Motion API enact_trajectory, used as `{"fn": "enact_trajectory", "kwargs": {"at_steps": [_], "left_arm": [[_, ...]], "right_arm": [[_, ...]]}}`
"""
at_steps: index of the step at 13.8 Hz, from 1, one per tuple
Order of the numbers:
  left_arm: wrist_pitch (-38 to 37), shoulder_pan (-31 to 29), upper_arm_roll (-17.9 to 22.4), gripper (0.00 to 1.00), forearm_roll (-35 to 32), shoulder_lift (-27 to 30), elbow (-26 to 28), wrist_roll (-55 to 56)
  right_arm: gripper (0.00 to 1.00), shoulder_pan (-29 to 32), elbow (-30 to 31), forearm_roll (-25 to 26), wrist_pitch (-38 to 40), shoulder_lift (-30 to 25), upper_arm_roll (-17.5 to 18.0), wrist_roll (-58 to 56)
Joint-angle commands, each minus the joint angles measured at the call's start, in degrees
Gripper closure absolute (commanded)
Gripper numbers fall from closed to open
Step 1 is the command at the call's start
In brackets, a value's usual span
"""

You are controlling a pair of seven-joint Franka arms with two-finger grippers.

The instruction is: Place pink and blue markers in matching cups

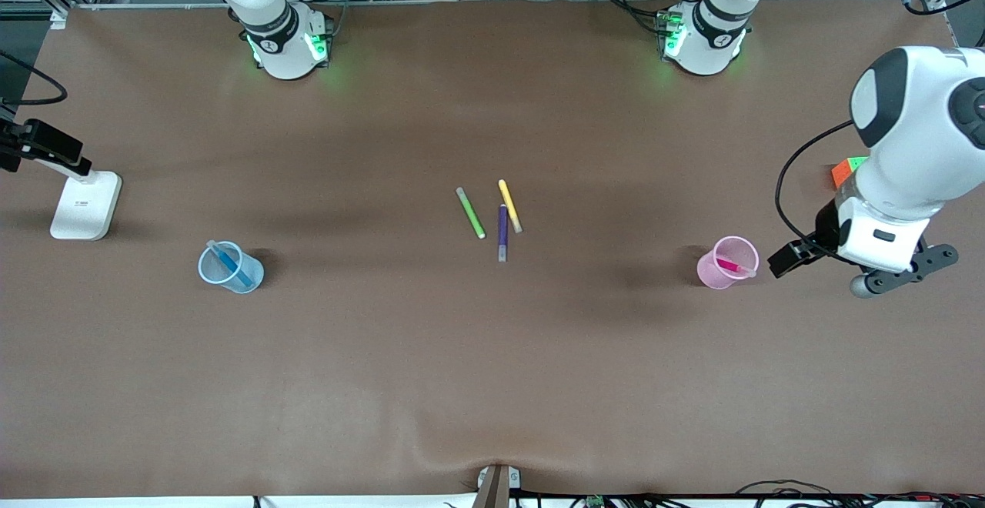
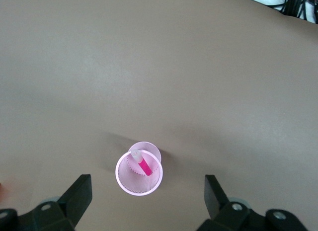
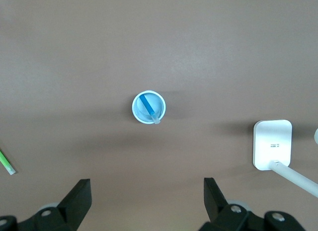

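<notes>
Front view: pink marker (image 1: pixel 732 266) leans inside pink cup (image 1: pixel 726 262) toward left-arm table edge, blue marker (image 1: pixel 230 265) inside blue cup (image 1: pixel 230 267) toward right-arm edge. Left gripper (image 2: pixel 148 198) and right gripper (image 3: pixel 147 200) hover above their cups, jaws spread, empty. Task looks complete; no pick remains.

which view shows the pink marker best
The left wrist view: it looks straight down into the pink cup, showing the pink marker leaning inside. The front view shows it small; the right wrist view misses it.

Pink marker (image 1: pixel 729 265) in pink cup (image 1: pixel 716 273); blue marker (image 1: pixel 231 266) in light-blue cup (image 1: pixel 250 275); brown table (image 1: pixel 492 385)
</notes>
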State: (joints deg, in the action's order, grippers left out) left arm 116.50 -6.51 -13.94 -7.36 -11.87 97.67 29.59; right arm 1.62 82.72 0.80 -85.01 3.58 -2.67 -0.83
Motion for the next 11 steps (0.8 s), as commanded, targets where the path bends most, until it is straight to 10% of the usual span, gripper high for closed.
{"fn": "enact_trajectory", "kwargs": {"at_steps": [1, 11], "left_arm": [[-3.7, -0.5, -0.2, 0.0, 1.2, -0.4, -3.0, -3.8], [-18.2, -3.5, -1.1, 0.0, 1.3, 5.6, -7.4, -21.6]], "right_arm": [[0.0, -0.1, 1.6, -1.0, -0.2, -1.6, 0.0, 0.9], [0.0, 0.0, 1.6, -1.0, -0.1, -1.6, 0.1, 0.9]]}}
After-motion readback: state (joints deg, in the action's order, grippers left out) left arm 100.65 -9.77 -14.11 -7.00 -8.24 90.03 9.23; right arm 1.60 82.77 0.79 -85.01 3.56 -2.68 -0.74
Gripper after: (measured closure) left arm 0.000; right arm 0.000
